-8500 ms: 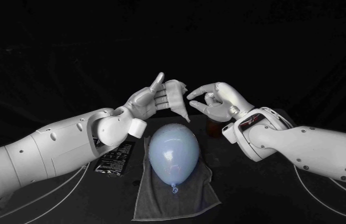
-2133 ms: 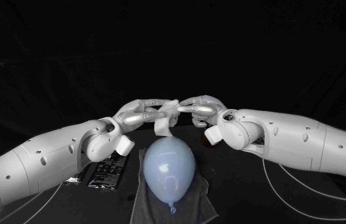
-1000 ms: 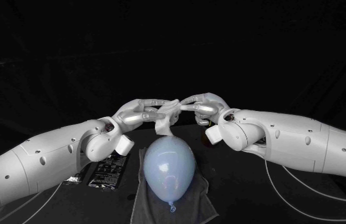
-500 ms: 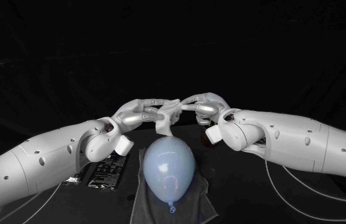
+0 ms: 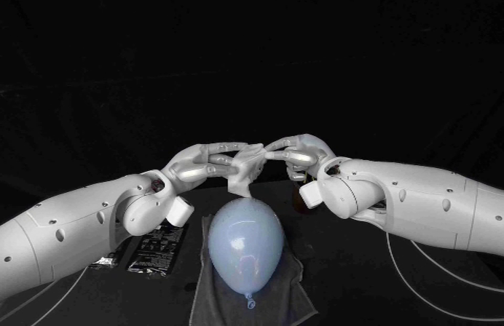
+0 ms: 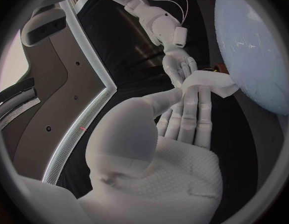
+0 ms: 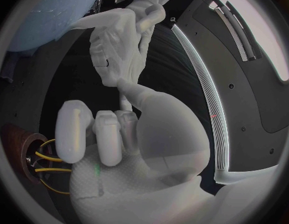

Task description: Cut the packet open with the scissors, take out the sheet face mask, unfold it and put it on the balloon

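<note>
The white sheet face mask (image 5: 245,172), still folded, hangs between my two hands just above the far end of the pale blue balloon (image 5: 247,242). My left hand (image 5: 208,163) pinches its left side and my right hand (image 5: 299,153) pinches its right side. The left wrist view shows the mask (image 6: 208,82) draped over my left hand's fingertips (image 6: 197,92), with the right hand (image 6: 178,66) beyond it and the balloon (image 6: 256,50) beside it. The right wrist view shows the mask (image 7: 118,45) stretched from my right hand (image 7: 107,129) towards the balloon (image 7: 45,20).
The balloon lies on a grey cloth (image 5: 275,300). A black packet (image 5: 157,249) lies flat on the table to its left, under my left forearm. A brown cup (image 7: 20,157) with yellow scissor handles stands below my right wrist, and its rim (image 5: 304,199) shows right of the balloon.
Earlier the left hand alone held the mask up; now both hands pinch it low over the balloon. In the last second the mask's hanging end has hardly changed.
</note>
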Robot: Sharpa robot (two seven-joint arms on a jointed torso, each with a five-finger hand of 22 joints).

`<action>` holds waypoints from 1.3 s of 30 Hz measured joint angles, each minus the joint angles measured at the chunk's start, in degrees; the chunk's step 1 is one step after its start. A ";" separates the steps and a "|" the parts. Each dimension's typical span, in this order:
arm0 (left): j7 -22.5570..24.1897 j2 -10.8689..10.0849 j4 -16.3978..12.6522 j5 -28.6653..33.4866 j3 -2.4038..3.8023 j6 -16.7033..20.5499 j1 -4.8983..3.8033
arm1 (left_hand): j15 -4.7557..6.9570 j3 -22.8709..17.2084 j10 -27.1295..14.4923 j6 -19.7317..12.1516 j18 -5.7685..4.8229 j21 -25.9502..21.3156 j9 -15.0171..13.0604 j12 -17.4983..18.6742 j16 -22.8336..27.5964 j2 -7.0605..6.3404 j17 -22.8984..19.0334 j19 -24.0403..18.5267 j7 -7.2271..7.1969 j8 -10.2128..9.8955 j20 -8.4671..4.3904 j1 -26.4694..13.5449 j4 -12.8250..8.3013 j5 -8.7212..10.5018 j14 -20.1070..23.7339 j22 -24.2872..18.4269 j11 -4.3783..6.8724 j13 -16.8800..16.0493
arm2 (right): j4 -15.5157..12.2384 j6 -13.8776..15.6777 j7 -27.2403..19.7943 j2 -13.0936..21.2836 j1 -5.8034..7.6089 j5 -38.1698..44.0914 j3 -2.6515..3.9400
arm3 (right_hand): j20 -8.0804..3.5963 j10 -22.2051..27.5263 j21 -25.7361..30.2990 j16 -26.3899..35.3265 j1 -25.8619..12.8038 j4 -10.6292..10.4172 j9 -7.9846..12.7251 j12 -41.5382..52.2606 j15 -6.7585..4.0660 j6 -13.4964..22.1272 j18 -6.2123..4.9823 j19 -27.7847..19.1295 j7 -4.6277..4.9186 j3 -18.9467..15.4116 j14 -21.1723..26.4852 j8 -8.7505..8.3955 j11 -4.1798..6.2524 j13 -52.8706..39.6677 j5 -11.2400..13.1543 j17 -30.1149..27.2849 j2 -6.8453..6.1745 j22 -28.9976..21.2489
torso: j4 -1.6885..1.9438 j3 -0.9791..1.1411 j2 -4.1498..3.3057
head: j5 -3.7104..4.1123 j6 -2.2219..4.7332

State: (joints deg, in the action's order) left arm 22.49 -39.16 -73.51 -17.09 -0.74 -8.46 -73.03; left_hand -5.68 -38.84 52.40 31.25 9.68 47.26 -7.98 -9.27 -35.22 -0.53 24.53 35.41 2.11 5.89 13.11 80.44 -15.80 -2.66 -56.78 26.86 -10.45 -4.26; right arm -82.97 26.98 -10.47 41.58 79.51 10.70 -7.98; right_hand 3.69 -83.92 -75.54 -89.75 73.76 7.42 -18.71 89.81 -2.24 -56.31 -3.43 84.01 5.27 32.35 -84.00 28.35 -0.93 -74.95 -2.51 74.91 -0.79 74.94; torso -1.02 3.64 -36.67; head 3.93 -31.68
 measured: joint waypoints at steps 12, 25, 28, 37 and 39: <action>-0.55 -0.06 0.00 -1.16 0.00 -0.03 0.00 | 0.00 0.26 -0.91 -1.21 -0.02 0.23 0.21 -0.22 -0.22 -0.39 0.02 0.00 -0.59 -0.38 0.00 0.39 -0.25 0.00 0.00 -0.17 -0.10 -0.06 | 0.06 2.75 -1.28 -0.37 0.00 0.08 0.07 | 0.01 0.01 -0.29 -0.05 0.00 0.16 -0.13 -0.01 0.01 -0.10 0.00 -0.01 0.13 0.16 0.01 -0.06 0.00 0.01 0.00 0.00 0.00 -0.04 | -0.01 0.04 -0.01 | 0.09 0.23; -1.02 0.36 -0.36 -2.36 0.02 -0.53 0.00 | -0.10 -0.25 -1.12 -0.90 -0.06 0.23 -0.03 -0.69 -0.53 0.00 0.01 0.22 -0.59 -0.38 -0.22 0.77 -0.42 0.00 0.10 -0.27 -0.31 -0.09 | 1.01 4.91 -1.60 -1.54 0.00 0.64 0.09 | 0.02 0.01 -0.28 -0.02 -0.23 0.40 -0.13 -0.13 -0.12 -0.09 0.00 -0.03 0.15 0.72 -0.13 0.19 0.01 0.03 0.00 0.04 -0.24 0.00 | -0.02 0.01 -0.01 | 0.34 0.31; -1.09 0.46 -0.56 -2.70 0.02 -0.82 0.00 | -0.18 -0.94 -1.61 -0.65 -0.10 0.24 -0.17 -0.89 -0.67 0.38 0.00 0.10 -0.46 -0.38 -0.38 1.16 -0.48 0.00 0.18 -0.28 -0.38 -0.11 | 1.29 5.36 -1.57 -1.86 0.00 0.83 0.09 | 0.02 0.01 -0.27 -0.01 -0.20 0.47 -0.33 -0.21 -0.12 -0.09 0.00 -0.03 0.14 0.79 -0.13 0.19 0.01 0.01 0.00 0.04 -0.26 0.01 | 0.00 0.02 -0.01 | 0.35 0.31; -1.13 0.47 -0.89 -3.55 0.02 -1.15 -0.02 | -0.59 -2.87 -5.97 -1.61 0.15 1.06 -0.18 -0.87 -1.23 0.28 -0.01 0.12 -0.97 -0.38 -0.74 1.42 -0.65 0.00 0.59 -0.29 -0.83 0.08 | 1.74 6.49 -1.27 -2.26 0.00 1.38 0.09 | 0.03 0.11 -0.23 0.14 -0.20 0.47 -0.34 0.00 -0.12 -0.07 0.00 -0.04 0.15 0.79 -0.13 0.18 0.10 0.00 0.00 0.00 -0.27 0.00 | -0.02 0.02 -0.01 | 0.54 0.34; -1.07 0.39 -1.04 -3.92 0.02 -1.08 -0.02 | -0.79 -3.00 -8.20 -1.70 0.14 1.20 -0.14 -0.45 -1.33 0.05 -0.01 0.12 -1.08 -0.38 -0.74 1.65 -0.63 0.00 0.80 -0.29 -0.83 0.30 | 1.78 6.72 -1.21 -2.30 0.00 1.51 0.09 | 0.03 0.11 -0.23 0.01 -0.20 0.47 -0.34 0.00 -0.12 -0.07 0.00 -0.04 0.15 0.79 -0.12 0.18 0.10 0.00 0.00 -0.01 -0.27 -0.01 | -0.03 0.01 -0.01 | 0.62 0.40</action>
State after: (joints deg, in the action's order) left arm 21.43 -38.77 -74.56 -21.01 -0.72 -9.54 -73.06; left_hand -6.47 -41.83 44.20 29.55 9.82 48.46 -8.12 -9.72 -36.55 -0.48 24.52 35.53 1.04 5.51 12.37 82.09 -16.43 -2.66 -55.99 26.57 -11.28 -3.96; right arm -81.19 33.69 -11.68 39.28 79.51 12.22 -7.88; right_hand 3.72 -83.81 -75.77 -89.74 73.57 7.89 -19.06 89.81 -2.36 -56.37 -3.43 83.96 5.42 33.14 -84.13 28.53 -0.83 -74.95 -2.50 74.90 -1.05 74.94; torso -1.05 3.65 -36.68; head 4.54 -31.28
